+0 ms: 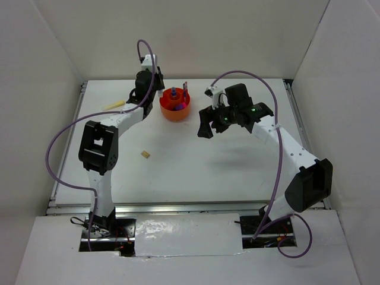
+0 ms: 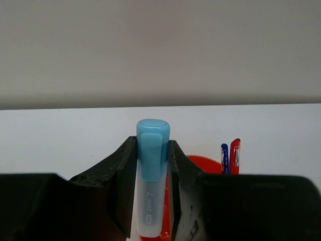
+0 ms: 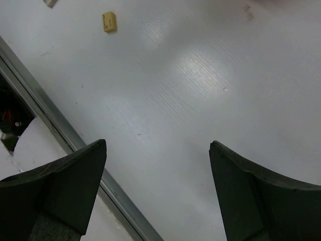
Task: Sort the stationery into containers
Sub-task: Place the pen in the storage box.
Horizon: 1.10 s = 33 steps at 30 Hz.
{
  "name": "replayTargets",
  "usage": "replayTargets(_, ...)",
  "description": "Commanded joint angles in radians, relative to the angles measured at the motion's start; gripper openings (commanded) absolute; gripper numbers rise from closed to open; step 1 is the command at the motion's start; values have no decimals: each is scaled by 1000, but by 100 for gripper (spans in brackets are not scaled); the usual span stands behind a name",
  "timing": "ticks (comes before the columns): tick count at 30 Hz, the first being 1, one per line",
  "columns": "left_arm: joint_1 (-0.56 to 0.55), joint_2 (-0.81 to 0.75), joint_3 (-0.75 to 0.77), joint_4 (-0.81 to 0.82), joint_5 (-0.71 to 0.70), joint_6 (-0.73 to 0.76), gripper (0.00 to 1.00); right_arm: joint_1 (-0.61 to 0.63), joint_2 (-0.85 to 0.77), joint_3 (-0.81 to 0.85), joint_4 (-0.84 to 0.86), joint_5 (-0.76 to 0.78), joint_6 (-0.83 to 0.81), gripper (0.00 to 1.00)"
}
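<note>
Your left arm (image 1: 126, 119) and right arm (image 1: 290, 148) are built alike: slim white links joined by chunky black joint housings, each rising from a small dark base where thin wires bunch. A purple cable (image 1: 48, 157) runs in loose loops along each arm from base to wrist, and small green lights (image 1: 253, 109) glow on the right arm's black wrist block. In your wrist views the fingers (image 3: 65, 191) are matte black wedges, with the left pair (image 2: 113, 175) rough and pitted along the inner edges.
</note>
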Motion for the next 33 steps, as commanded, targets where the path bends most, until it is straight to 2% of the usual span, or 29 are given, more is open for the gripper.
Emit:
replayTargets(1, 0, 23, 46, 78, 12, -13, 1, -12, 2, 0, 13, -13, -16, 89)
replayTargets(7, 0, 42, 41, 58, 38, -40, 2, -17, 6, -2, 10, -16, -20, 89)
replayTargets(12, 0, 52, 41, 44, 46, -42, 14, -23, 9, -4, 15, -21, -22, 89)
replayTargets(16, -1, 52, 40, 33, 52, -48, 31, -24, 17, 3, 10, -24, -23, 89)
replayTargets(20, 0, 52, 40, 13, 52, -56, 39, -23, 20, 13, 4, -25, -27, 89)
replayTargets(22, 0, 51, 35, 9, 49, -65, 52, -24, 23, 16, 1, -24, -28, 89)
replayTargets(26, 0, 45, 40, 3, 46, -68, 56, -24, 23, 19, -2, -24, -28, 89)
replayTargets(27, 0, 42, 41, -2, 43, -74, 60, -23, 23, 24, -7, -27, -27, 89)
replayTargets(29, 3, 26, 47, -14, 32, -78, 62, -21, 23, 27, -7, -28, -27, 89)
replayTargets(33, 75, -58, 101, -144, 41, -140, 47, -23, 14, 32, -18, -27, -30, 89)
